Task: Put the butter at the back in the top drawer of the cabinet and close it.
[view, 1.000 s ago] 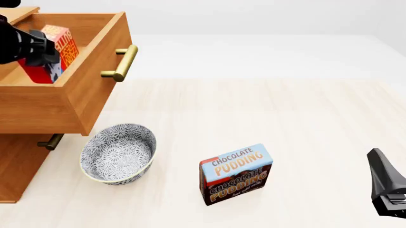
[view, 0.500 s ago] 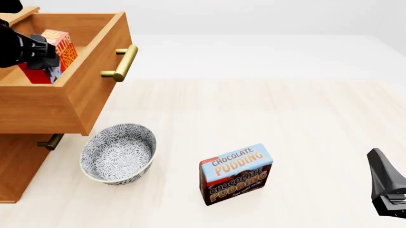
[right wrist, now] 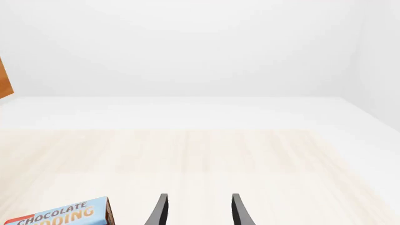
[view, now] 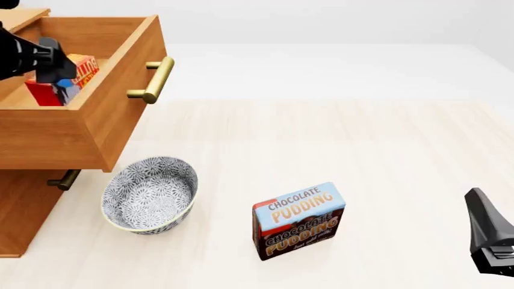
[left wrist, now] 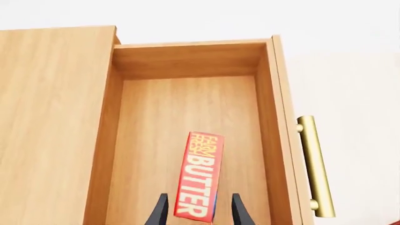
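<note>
**Butter inside open top drawer, release unconfirmed**

The butter [left wrist: 198, 176] stands within the top drawer [left wrist: 187, 117], toward the lower centre of the left wrist view, and appears at the upper left of the front view, partly hidden by the arm. The left gripper [left wrist: 198, 213] has a finger on each side of the box. A thin gap seems to show beside each finger, but whether the jaws are clamped on the box or let go cannot be told. The right gripper [right wrist: 198, 211] hangs with its jaws spread, holding nothing, above bare table [right wrist: 250, 159], with the pudding box [view: 299, 220] in the lower left corner of its view. The drawer is pulled well out of the cabinet [view: 20, 211], with its brass handle [view: 154, 79] exposed.

Risks, as judged:
- If the box is not seated on the drawer floor, letting go could tip it.
- Withdrawing the fingers at an angle could drag the box or knock it flat.
- A hard push to close could slide or topple the butter.
- The bowl [view: 150, 194] sits just below the drawer front; an arm reaching for the handle could strike it.
</note>
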### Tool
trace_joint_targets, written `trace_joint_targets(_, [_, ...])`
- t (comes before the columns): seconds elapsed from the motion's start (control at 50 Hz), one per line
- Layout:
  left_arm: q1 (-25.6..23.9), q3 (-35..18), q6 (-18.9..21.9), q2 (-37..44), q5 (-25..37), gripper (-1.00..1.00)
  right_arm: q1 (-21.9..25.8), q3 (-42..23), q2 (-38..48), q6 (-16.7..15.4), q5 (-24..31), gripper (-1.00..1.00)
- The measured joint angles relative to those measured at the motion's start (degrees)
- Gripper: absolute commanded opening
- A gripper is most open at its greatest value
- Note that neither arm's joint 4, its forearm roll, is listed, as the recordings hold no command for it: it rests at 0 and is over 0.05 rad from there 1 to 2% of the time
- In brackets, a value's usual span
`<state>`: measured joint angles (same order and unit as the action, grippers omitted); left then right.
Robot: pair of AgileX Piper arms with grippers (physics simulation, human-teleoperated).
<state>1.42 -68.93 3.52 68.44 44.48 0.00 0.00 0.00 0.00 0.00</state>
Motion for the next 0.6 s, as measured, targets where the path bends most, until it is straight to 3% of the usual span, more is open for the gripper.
trace_joint_targets(0.28, [-1.61, -3.57, -0.01, -2.93, 2.41, 1.00, 0.00, 0.00, 0.00, 0.00, 0.00, 1.00])
trace_joint_targets(0.6, [-10.47, -9.55, -1.76, -4.79, 4.13, 1.00, 0.00, 0.00, 0.00, 0.00, 0.00, 1.00])
